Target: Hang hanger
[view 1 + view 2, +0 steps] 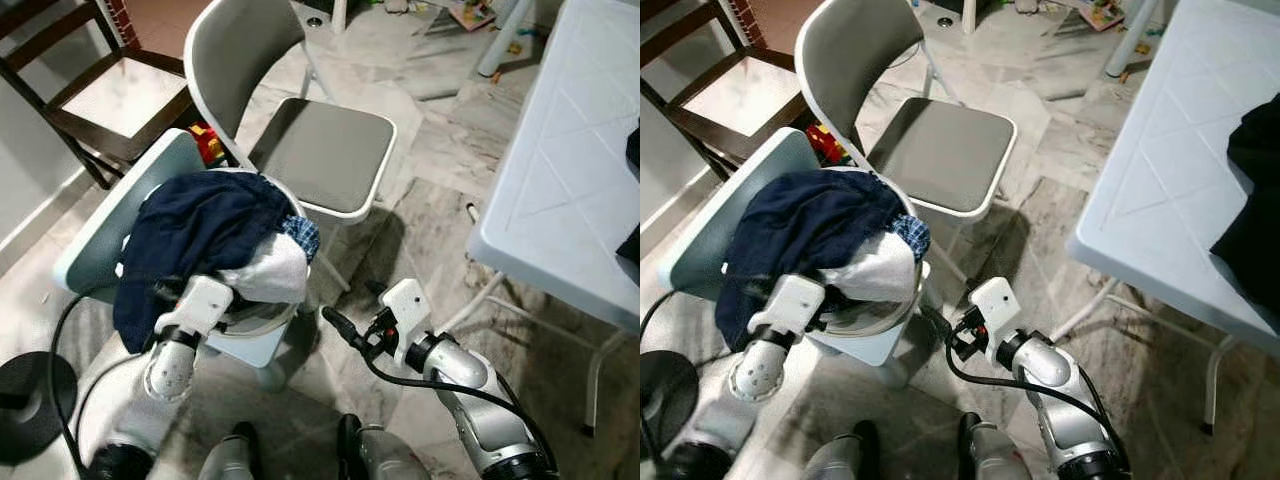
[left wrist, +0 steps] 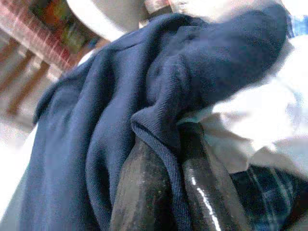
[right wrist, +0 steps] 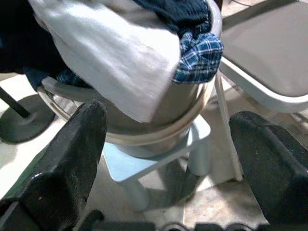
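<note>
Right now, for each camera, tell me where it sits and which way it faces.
Left eye, head: looks down at the basin of clothes; both arms show.
Right eye: same scene, sharing the grey chair.
Left wrist: along the left end effector, shut on the navy garment.
Right wrist: between the open right end effector fingers toward the basin.

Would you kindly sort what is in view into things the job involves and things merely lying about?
Job:
left pincer, shut on the navy garment
right pincer, open
basin of laundry on the pale blue stool

Lying about:
grey folding chair
white table
wooden chair
</note>
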